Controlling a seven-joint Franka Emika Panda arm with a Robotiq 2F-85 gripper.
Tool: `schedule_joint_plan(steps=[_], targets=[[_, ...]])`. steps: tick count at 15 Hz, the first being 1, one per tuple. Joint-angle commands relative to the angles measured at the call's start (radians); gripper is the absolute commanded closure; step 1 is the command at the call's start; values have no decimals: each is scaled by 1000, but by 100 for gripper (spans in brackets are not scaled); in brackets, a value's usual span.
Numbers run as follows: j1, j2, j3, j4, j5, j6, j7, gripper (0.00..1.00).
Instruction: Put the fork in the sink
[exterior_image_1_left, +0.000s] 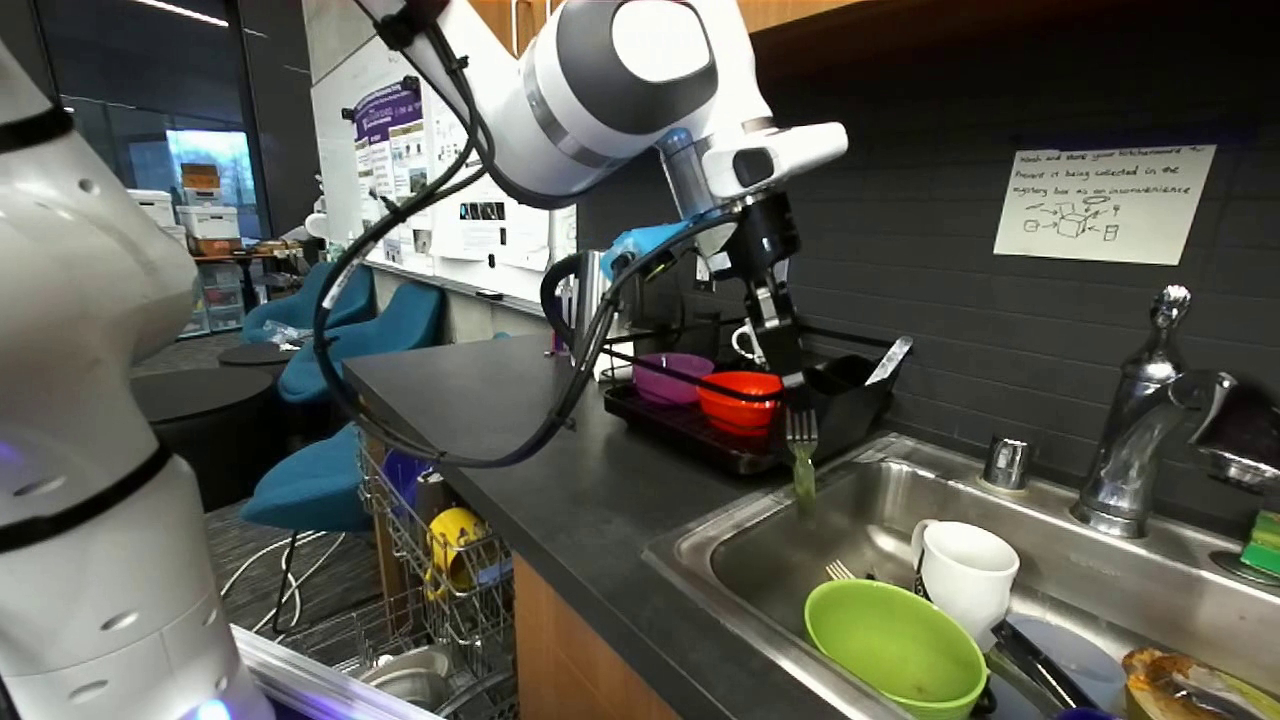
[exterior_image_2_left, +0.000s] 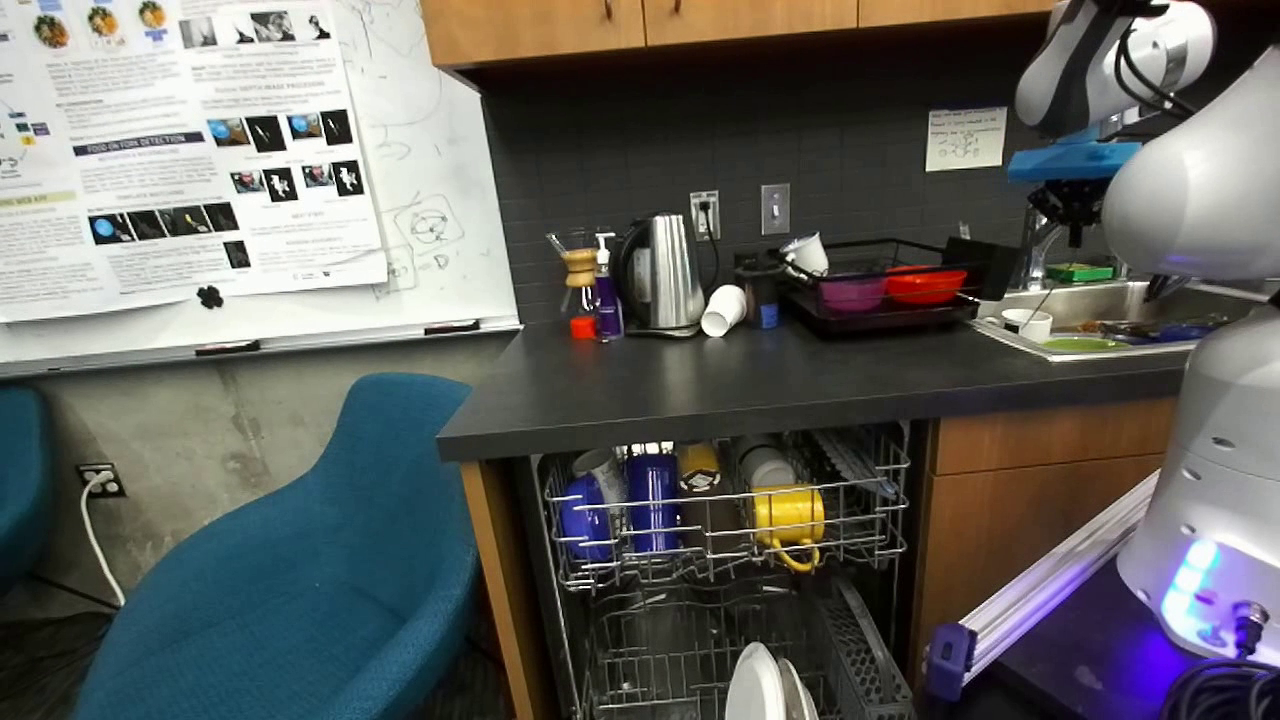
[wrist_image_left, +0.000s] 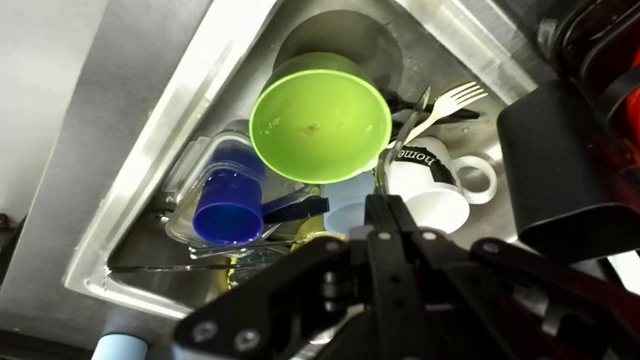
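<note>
Gripper (wrist_image_left: 384, 199) occupies the foreground of the wrist view, jaws brought together and clamped on the fork (exterior_image_1_left: 802, 445). In an exterior view the fork hangs beneath the grip, tines uppermost and handle directed downward; the lower end of the handle is hard to distinguish against the steel behind it. It is located at the end of the sink (wrist_image_left: 162, 145) next to the rack (exterior_image_1_left: 690, 437). In the wrist view the fork crosses the area of the sink that holds a green bowl (wrist_image_left: 320, 125), a white mug (wrist_image_left: 435, 207) and a white fork (wrist_image_left: 451, 101). In an exterior view it is apart from the bowl and mug.

Status, by judgement. Grasp: complete. Transport: nearly complete; the fork appears to be over the edge of the sink, although depth cannot be confirmed. Placement: not yet performed. The white fork lying in the sink is a separate item and does not indicate completion.

Remaining steps: verify that the whole handle is inside the rim; lower the fork toward bare steel beside the mug; part the jaws; confirm that the fork settles in the sink. With the handle leading, the fork will probably tip on release, so a low release is advisable.
</note>
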Motion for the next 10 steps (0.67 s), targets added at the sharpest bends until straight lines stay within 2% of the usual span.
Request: schedule_joint_plan(steps=[1, 10], targets=[[-22, 48, -27, 50, -65, 5, 28, 100], [-8, 113, -64, 89, -143, 2, 76, 100]])
